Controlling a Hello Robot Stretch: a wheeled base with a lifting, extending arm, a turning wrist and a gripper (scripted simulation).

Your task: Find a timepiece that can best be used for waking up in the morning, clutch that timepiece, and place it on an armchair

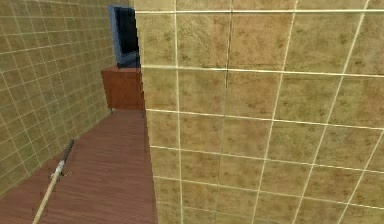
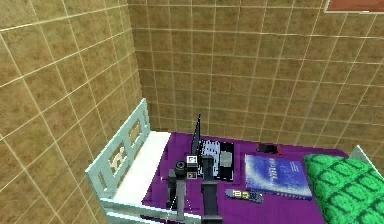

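In the arm side view my arm's dark bar (image 2: 207,203) rises from the bottom edge over a bed (image 2: 120,160) with a white frame and a purple cover. The gripper (image 2: 178,183) sits at the bar's far end, left of the two white marked squares, above the purple cover. Things lie on the bed right behind it, so I cannot tell whether it holds anything. An open dark laptop (image 2: 214,157) lies just beyond the gripper. I cannot make out a clock shape among the things on the bed.
A blue book (image 2: 276,175), a small dark flat device (image 2: 245,194) and a green pillow (image 2: 350,188) lie on the bed. Tiled walls enclose it. In the forward view a tiled wall (image 1: 270,120) stands close; a wooden floor strip with a long stick (image 1: 55,180) leads to a wooden cabinet (image 1: 122,88).
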